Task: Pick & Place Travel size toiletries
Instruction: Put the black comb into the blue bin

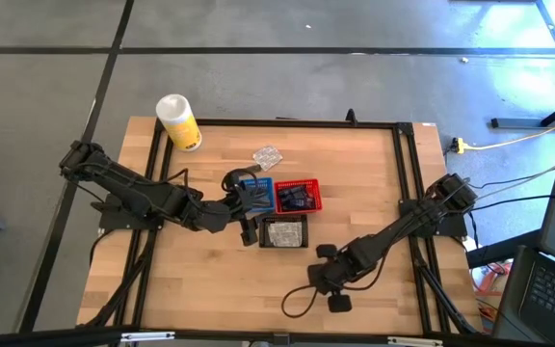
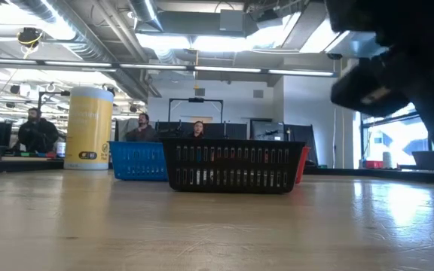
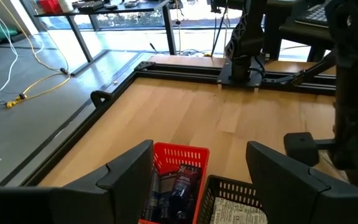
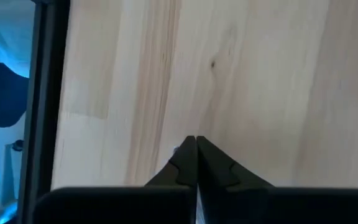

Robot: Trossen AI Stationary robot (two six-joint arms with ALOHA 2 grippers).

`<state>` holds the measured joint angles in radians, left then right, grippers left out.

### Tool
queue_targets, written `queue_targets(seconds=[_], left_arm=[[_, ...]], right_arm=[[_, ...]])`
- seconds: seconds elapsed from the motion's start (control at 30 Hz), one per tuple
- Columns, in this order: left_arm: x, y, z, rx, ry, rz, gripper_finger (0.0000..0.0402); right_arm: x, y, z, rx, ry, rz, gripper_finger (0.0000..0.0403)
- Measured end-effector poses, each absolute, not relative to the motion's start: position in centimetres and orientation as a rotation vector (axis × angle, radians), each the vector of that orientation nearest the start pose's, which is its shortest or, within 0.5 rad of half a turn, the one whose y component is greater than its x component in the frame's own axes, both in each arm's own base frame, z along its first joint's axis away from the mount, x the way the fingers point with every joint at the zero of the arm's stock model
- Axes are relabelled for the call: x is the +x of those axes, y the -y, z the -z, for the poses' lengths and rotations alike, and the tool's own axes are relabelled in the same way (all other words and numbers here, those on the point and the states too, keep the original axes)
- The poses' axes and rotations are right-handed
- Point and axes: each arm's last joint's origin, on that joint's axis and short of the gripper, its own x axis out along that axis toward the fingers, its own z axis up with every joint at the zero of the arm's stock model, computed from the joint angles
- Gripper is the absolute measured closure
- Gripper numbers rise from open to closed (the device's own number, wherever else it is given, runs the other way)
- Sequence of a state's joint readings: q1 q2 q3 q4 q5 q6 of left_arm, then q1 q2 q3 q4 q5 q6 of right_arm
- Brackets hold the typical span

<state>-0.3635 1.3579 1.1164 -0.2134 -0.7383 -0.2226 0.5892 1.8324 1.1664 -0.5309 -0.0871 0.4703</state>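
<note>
My right gripper (image 4: 196,155) is pinched fully shut with a thin, clear packet between its fingers, low over bare wood on the near side of the black basket (image 1: 283,233). My left gripper (image 3: 194,171) stands partly open and empty above the blue basket (image 1: 258,194), which sits just beside the black one. Dark toiletries (image 1: 297,198) lie in the red basket (image 1: 298,197), also adjoining it. Clear packets (image 1: 268,154) rest on the table (image 1: 355,183) beyond it, towards the canister (image 1: 178,121).
</note>
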Motion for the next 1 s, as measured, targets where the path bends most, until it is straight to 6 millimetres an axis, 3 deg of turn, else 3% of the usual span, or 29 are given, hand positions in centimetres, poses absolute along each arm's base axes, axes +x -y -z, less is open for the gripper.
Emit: queue_targets(seconds=[0.4,0.8,1.0], left_arm=[[28.3,9.1,-31.1,-0.06,-0.458,-0.271,0.0149],[31.9,12.1,-25.2,-0.154,-0.691,0.062,0.0149],[32.4,15.0,-23.0,-0.158,-0.66,-0.021,0.0149]], right_arm=[[30.1,-20.2,-18.2,0.04,-1.221,-0.28,0.0403],[30.2,-20.2,-18.3,0.025,-1.199,-0.259,0.0403],[30.5,-20.4,-18.4,0.029,-1.162,-0.269,0.0403]])
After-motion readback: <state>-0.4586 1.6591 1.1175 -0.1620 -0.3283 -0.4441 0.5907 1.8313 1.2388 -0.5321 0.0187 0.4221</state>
